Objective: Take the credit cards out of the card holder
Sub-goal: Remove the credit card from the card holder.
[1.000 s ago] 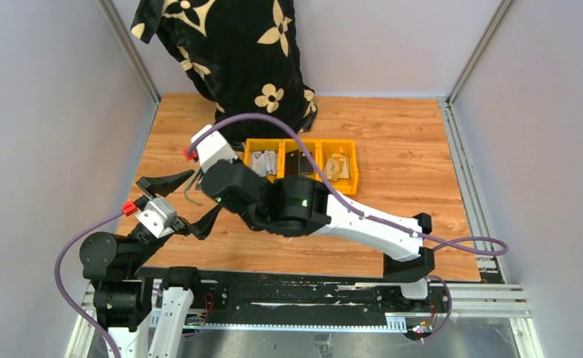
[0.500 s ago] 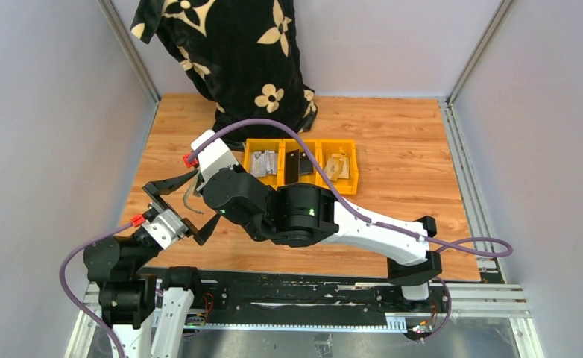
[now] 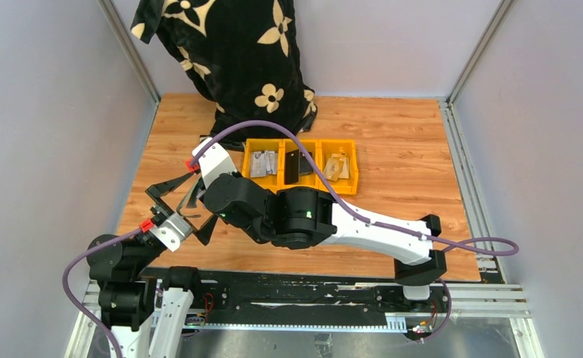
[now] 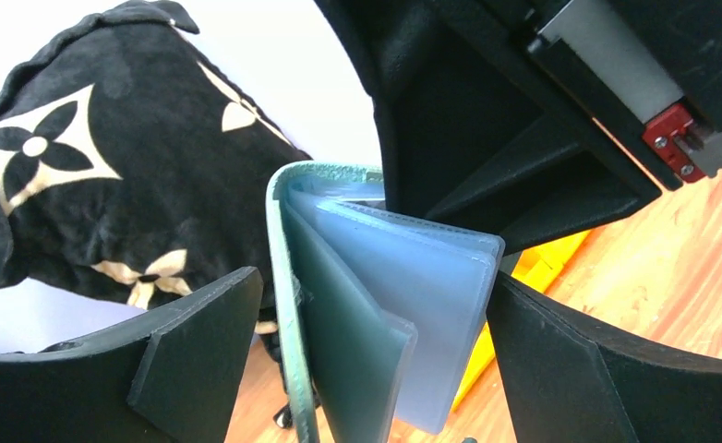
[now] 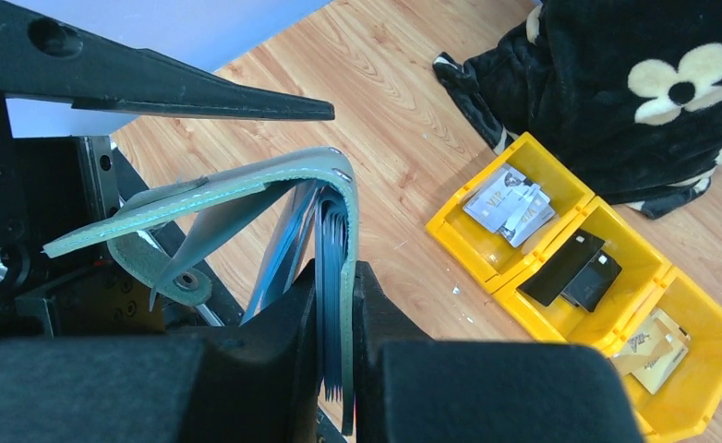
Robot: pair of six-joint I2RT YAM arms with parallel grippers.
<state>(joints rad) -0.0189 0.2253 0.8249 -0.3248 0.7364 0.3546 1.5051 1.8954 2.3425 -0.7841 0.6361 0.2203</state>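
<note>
Moved since a second ago: left gripper (image 4: 373, 281) turned slightly in place, fingers now pointing toward the far side; right arm shifted slightly nearer and left.
Left gripper, jaws: spread wide, one finger on each side of the card holder (image 5: 210, 198), neither seen touching it.
Card holder, place: raised off the table (image 3: 393, 134) at its left part, hanging open between the two grippers; sage-green cover fanned outward, pale blue-grey pocket leaves showing; contents of the pockets impossible to tell.
Right gripper (image 5: 336, 277), jaws: narrow, pinched on the holder's stacked leaves and one cover flap.
Yellow bins (image 3: 301, 180): three in a row, just right of the right gripper.
Credit cards (image 5: 510, 205): grey ones in the left bin, black in the middle, tan in the right.
Black cloth (image 3: 236, 60): flower-patterned, bunched behind the bins at the rear.
</note>
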